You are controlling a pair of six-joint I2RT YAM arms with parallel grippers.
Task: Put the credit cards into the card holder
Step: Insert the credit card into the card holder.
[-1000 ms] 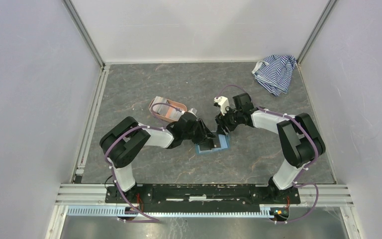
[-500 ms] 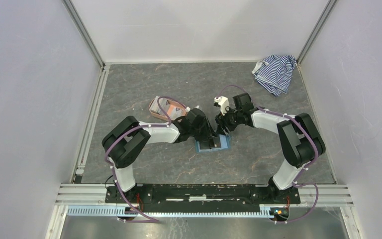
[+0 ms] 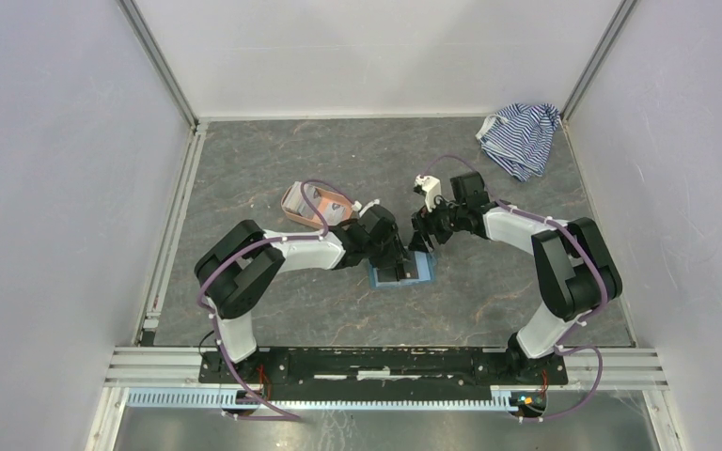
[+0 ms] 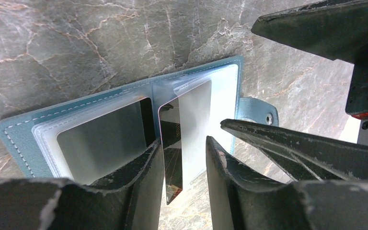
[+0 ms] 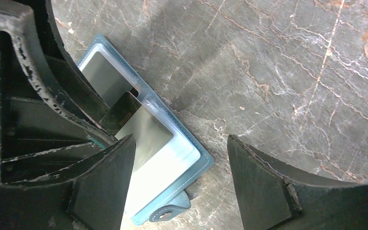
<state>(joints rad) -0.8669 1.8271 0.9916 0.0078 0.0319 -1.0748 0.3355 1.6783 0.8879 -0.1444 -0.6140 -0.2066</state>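
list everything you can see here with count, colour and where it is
card holder: 1, teal-blue with clear sleeves, lying open mid-table
credit card: 1 clearly seen, dark with a shiny face, between the fingers of the left gripper, its far end at a sleeve of the card holder
tray: 1, salmon-pink, beyond the card holder and to its left; contents too small to tell
striped cloth: 1, blue and white, bunched in the far right corner
table: 1, grey marbled, under everything
left gripper: 1, black, part open around the credit card above the card holder
right gripper: 1, black, jaws open with nothing between them, at the card holder's snap-tab side
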